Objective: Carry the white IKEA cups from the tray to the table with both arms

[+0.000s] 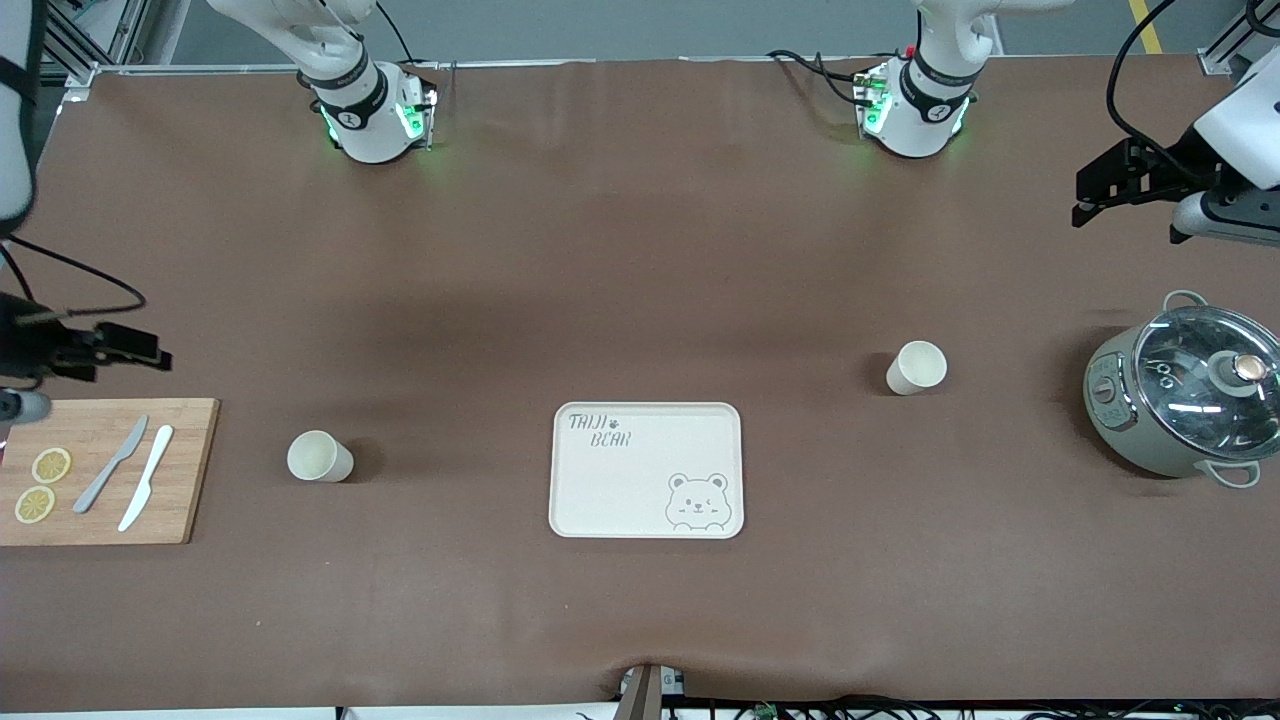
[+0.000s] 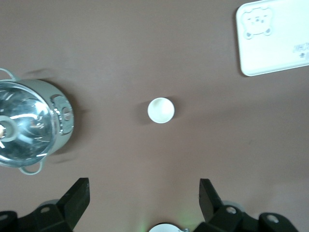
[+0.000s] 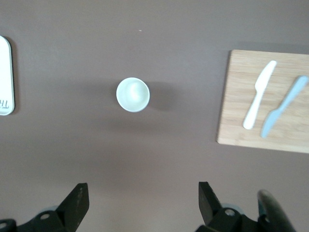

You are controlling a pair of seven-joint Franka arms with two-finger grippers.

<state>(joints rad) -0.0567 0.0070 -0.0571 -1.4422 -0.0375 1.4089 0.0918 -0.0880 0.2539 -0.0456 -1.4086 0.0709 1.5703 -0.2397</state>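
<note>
The brown bench [image 1: 640, 250] carries everything. Toward the left arm's end stands a grey-green pot [image 1: 1180, 397] with a glass lid. Toward the right arm's end lies a wooden cutting board [image 1: 185, 470] with a grey knife [image 1: 112, 464], a white knife [image 1: 147, 477] and two lemon slices [image 1: 42, 484] on it. A cream tray [image 1: 646, 470] printed with a bear sits in the middle, nearer the front camera.

One white cup [image 1: 916, 367] stands upright between the tray and the pot, farther from the front camera than the tray. The other white cup [image 1: 319, 457] stands upright between the board and the tray.

The left claw [image 2: 144, 193] hangs over the bench beside the pot, spread wide and holding nothing. The right claw [image 3: 143, 195] hangs over the bench by the board's farther edge, also wide open and empty.
</note>
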